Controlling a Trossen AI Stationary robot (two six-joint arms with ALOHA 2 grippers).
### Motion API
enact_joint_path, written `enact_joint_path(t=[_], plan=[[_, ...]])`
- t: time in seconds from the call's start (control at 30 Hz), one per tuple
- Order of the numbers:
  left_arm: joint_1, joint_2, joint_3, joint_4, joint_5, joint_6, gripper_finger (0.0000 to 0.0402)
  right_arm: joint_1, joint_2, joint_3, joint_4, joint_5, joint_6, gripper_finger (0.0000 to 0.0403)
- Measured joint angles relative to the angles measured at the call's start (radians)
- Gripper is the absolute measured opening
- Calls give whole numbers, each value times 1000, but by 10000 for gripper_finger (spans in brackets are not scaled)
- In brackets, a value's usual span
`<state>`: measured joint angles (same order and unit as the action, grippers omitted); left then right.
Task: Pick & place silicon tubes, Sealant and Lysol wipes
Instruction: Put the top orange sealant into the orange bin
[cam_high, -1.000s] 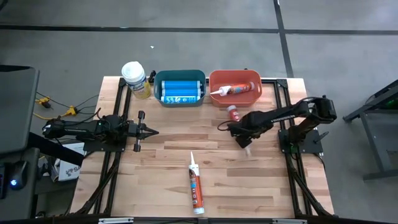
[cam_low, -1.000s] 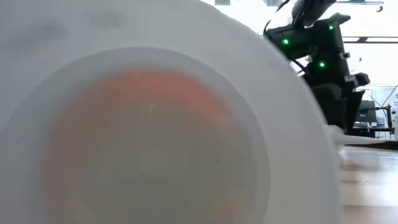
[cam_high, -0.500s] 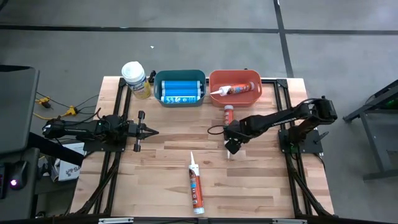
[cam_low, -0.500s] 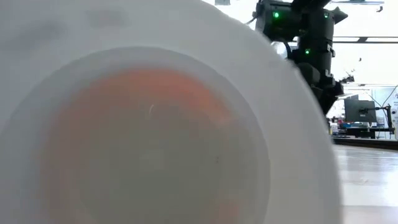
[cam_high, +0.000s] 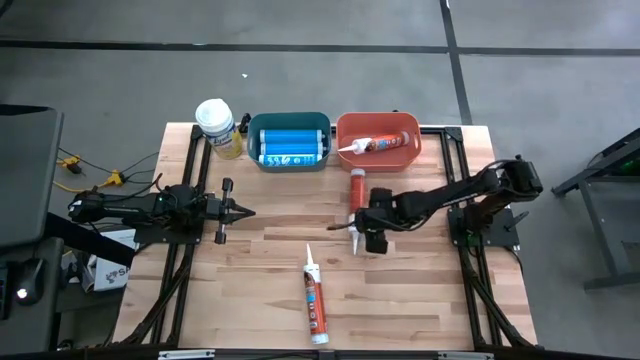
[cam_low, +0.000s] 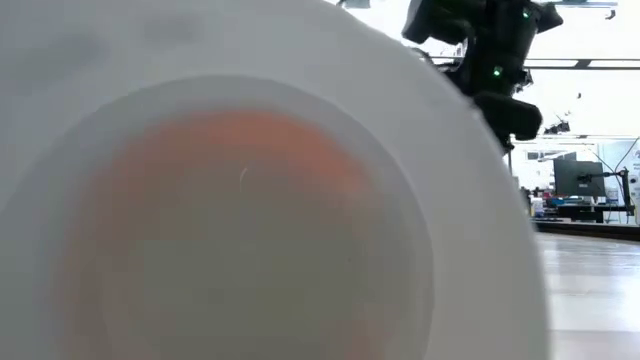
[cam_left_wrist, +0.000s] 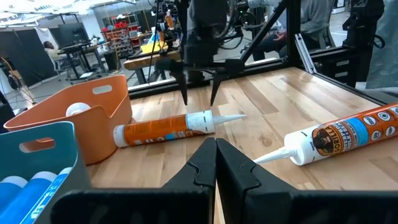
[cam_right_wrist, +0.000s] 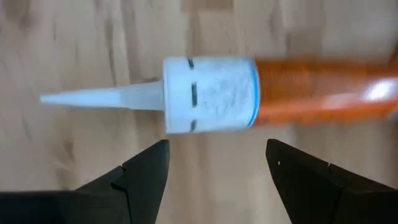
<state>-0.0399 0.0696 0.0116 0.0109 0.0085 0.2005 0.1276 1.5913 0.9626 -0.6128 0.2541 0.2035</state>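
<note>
An orange sealant tube (cam_high: 357, 190) lies on the table just in front of the orange bin, its white nozzle (cam_left_wrist: 230, 117) toward the near edge. My right gripper (cam_left_wrist: 199, 102) is open, fingers pointing down, hovering just above and beside the tube's white cap (cam_right_wrist: 208, 93). A second tube (cam_high: 315, 300) with an orange label lies near the front edge. The Lysol wipes canister (cam_high: 217, 128) stands upright at the far left corner. My left gripper (cam_high: 245, 211) is shut and empty, level, at the left of the table.
A teal bin (cam_high: 289, 125) holds blue tubes. An orange bin (cam_high: 378, 155) beside it holds one tube. In the low view a round white tube base (cam_low: 250, 230) right at the camera blocks most of the sight. Bare wood lies between the arms.
My right gripper has gone toward the table's left edge. The orange tube has slid left with it; its nozzle end has swung furthest, and it now points at the near edge rather than slanting right.
</note>
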Motion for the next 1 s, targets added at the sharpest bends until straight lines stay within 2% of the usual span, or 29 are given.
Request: enact_joint_path(t=[0.17,0.27,0.43,0.57,0.77,0.87,1.0], plan=[[0,0,0,0,0,0,0,-12,0,62,-8,60,-512,263],[0,0,0,0,0,0,0,-32,0,104,-28,132,-809,263],[0,0,0,0,0,0,0,-120,16,134,-51,183,-1249,263],[0,0,0,0,0,0,0,-186,55,136,-60,175,-1381,263],[0,0,0,0,0,0,0,-206,108,136,-14,156,-1602,263],[0,0,0,0,0,0,0,-206,127,136,-12,99,-1669,263],[0,0,0,0,0,0,0,-206,145,136,5,75,-1694,264]])
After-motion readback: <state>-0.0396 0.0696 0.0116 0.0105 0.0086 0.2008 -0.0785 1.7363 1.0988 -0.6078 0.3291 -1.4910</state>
